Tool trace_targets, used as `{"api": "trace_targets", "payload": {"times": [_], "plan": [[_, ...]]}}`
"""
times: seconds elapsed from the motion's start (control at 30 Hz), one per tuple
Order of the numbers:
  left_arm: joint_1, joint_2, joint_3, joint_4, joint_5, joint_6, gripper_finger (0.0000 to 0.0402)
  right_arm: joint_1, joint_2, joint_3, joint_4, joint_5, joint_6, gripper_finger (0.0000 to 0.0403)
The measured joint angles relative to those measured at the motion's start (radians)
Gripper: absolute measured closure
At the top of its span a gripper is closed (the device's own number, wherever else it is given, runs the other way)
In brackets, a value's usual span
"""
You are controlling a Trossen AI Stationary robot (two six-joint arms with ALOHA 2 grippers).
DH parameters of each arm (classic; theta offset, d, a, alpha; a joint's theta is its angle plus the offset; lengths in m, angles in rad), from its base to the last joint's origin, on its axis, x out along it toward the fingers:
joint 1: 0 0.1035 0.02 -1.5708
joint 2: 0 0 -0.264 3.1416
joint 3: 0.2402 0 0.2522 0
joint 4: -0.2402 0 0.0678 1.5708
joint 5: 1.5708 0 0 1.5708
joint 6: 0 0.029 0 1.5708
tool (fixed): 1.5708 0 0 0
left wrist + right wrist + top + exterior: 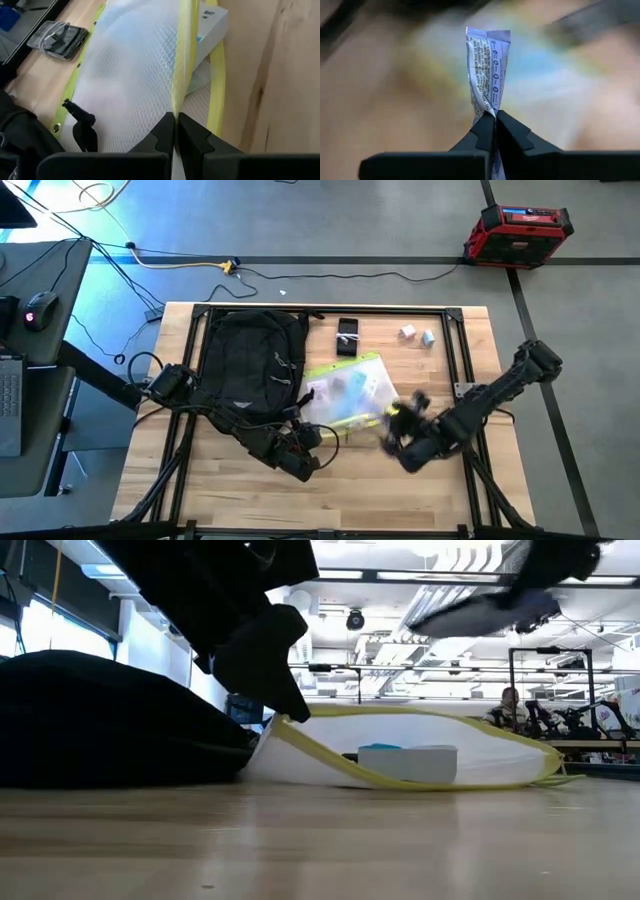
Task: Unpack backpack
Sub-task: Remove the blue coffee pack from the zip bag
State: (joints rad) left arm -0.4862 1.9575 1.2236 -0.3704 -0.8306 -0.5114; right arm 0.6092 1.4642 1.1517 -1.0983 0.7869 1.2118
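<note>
On the table's left, the backpack point(250, 370) lies lengthwise front-to-back; left end effector point(175, 122) clamps mesh pouch point(135, 70).

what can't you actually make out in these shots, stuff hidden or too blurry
- Inside of the backpack: no view looks into it.
- Contents of the mesh pouch: in the left wrist view the left gripper is pinched on its yellow edge; a white box shows, the rest only as blue and pinkish shapes through the mesh.
- The wrapper held by the right gripper: print unreadable, background blurred.
- Two small items on the table's far side, high view: too small to identify.
</note>
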Motion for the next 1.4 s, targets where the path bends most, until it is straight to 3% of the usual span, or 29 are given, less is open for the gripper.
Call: {"api": "trace_targets", "payload": {"times": [0.07, 0.13, 0.2, 0.37, 0.47, 0.77, 0.97, 1.17, 1.4], "plan": [[0.001, 0.000, 0.000, 0.003, 0.023, 0.015, 0.0402, -0.066, -0.001, -0.015, -0.184, 0.020, 0.159, 0.0402], [-0.001, 0.000, 0.000, 0.003, 0.030, 0.016, 0.0402, -0.162, -0.001, -0.044, -0.332, -0.044, 0.277, 0.0402], [-0.005, 0.000, 0.000, 0.002, 0.033, 0.016, 0.0402, -0.270, -0.001, -0.103, -0.373, -0.095, 0.303, 0.0402], [-0.011, 0.000, 0.000, 0.002, 0.034, 0.018, 0.0402, -0.537, 0.000, -0.292, -0.191, -0.200, 0.091, 0.0402], [-0.011, 0.000, 0.000, 0.002, 0.036, 0.018, 0.0402, -0.690, 0.000, -0.388, -0.079, -0.199, -0.023, 0.0402], [-0.010, 0.000, 0.000, 0.011, 0.031, 0.043, 0.0402, -1.068, 0.001, -0.481, 0.151, -0.185, -0.307, 0.0403], [-0.010, 0.000, 0.000, 0.017, 0.037, 0.043, 0.0402, -1.124, 0.000, -0.442, 0.166, -0.209, -0.423, 0.0402], [-0.010, 0.000, 0.000, 0.020, 0.039, 0.043, 0.0402, -1.031, 0.000, -0.386, 0.144, -0.282, -0.542, 0.0398], [-0.010, 0.000, 0.000, 0.026, 0.040, 0.042, 0.0402, -0.971, 0.000, -0.329, 0.034, -0.185, -0.469, 0.0317]]}}
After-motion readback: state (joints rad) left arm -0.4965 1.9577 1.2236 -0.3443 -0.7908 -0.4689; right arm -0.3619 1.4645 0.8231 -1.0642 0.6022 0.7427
